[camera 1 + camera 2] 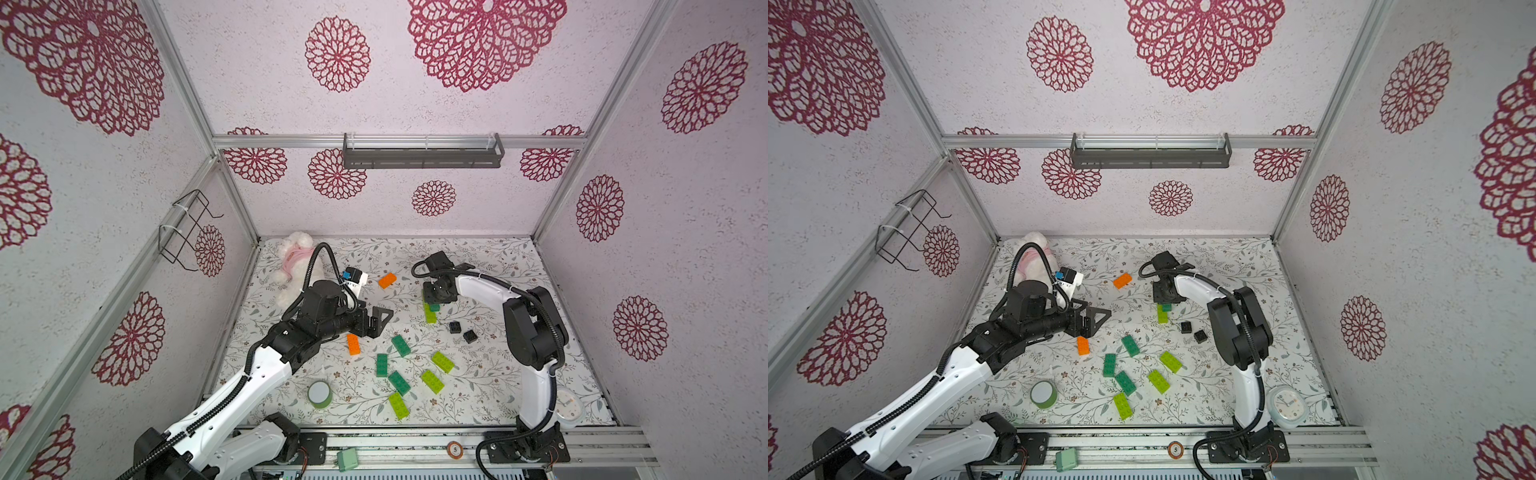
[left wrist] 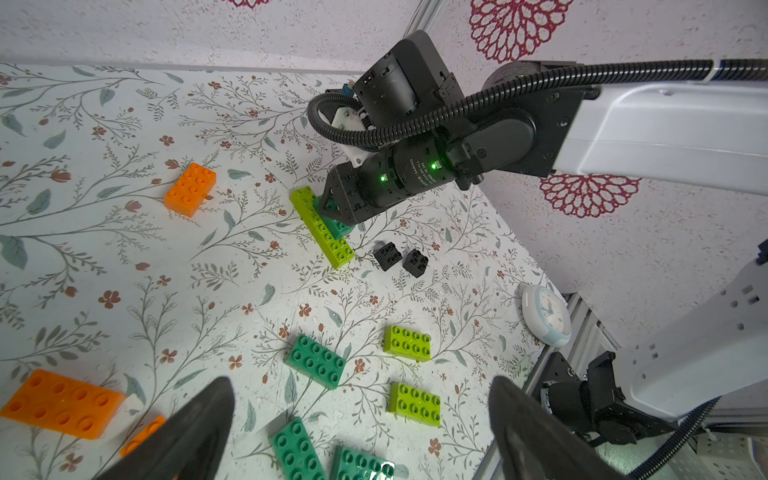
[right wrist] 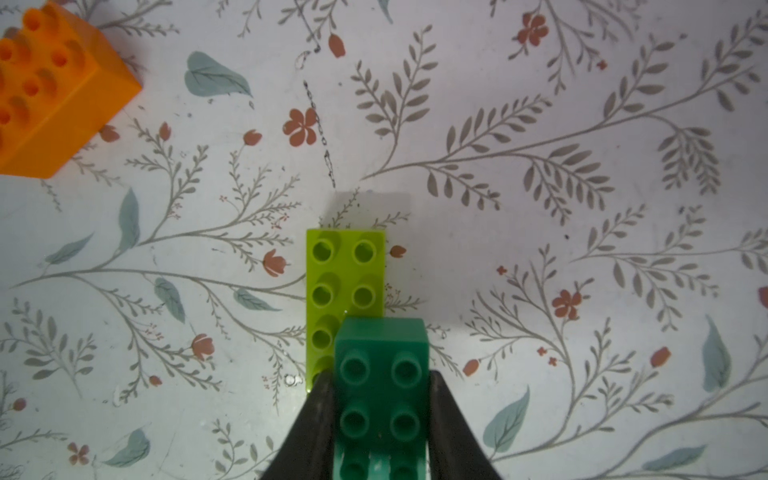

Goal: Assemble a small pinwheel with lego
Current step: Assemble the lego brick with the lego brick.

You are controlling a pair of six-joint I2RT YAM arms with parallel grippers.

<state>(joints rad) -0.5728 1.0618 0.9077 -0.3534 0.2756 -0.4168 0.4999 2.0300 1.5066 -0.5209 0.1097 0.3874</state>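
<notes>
right gripper: partly closed, fingers clamped on the two long sides of a dark green brick, studs up.
target below: lime green brick, flat on the table, studs up. It is right under the held brick, not off to any side of the gripper.
overlap: the dark green brick covers only the middle of the lime and is shifted sideways, so one lime stud column shows beside it.
long axes: parallel in the right wrist view, both running straight out from the wrist.
seated or hovering: cannot tell.
lime length: in the left wrist view it looks longer than one brick; could be two end to end, cannot tell.
place on table: right-centre, roughly mid-depth in both top views.
black square bricks: two, near the lime's robot-side end, not touching it.
left gripper: jaws wide apart, holding nothing, hanging over the table just beside an orange brick and well apart from the lime.
nearer arm: the right, already on the joint.
loose bricks: dark green and lime 2x4s scattered nearer the robot, and a second orange one further back.
next move (judgement): let go of the dark green brick. The sideways shift must match the stud grid or the brick won't seat.
</notes>
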